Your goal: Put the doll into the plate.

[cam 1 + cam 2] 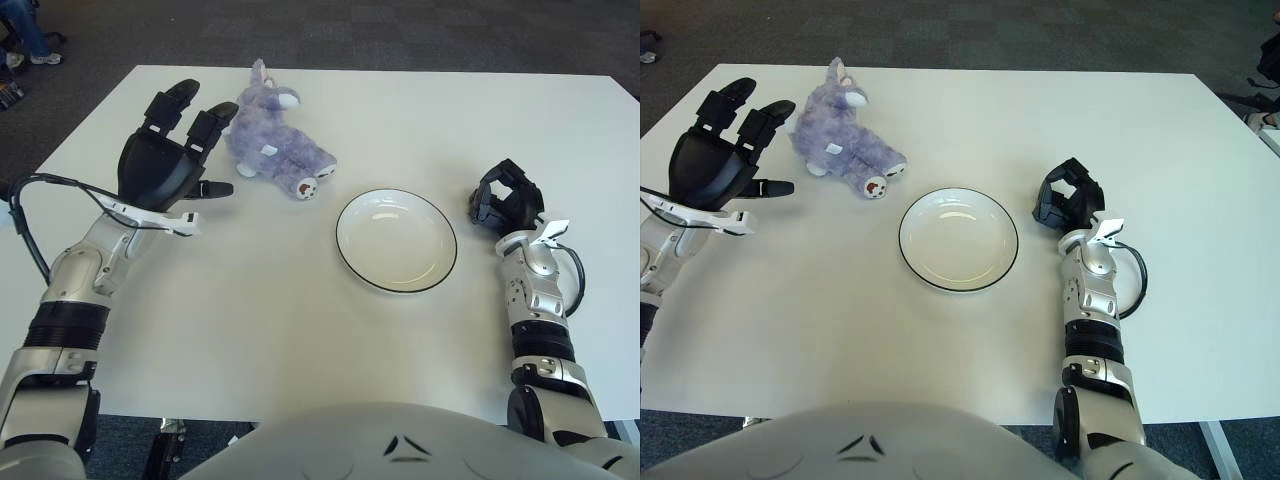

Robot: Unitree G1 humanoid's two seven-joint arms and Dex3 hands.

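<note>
A purple plush doll (272, 140) lies on its side on the white table (300, 330), at the far left of centre. A white plate (396, 240) with a dark rim sits empty to the doll's right and nearer me. My left hand (175, 150) is raised just left of the doll with its fingers spread and pointing away, holding nothing; the fingertips (222, 114) are close to the doll's back. My right hand (505, 200) shows to the right of the plate with its fingers curled, holding nothing.
Dark carpet lies beyond the table's far edge (380, 70). A person's legs and shoes (25, 35) show at the top left corner, off the table. A black cable (30, 215) loops from my left forearm.
</note>
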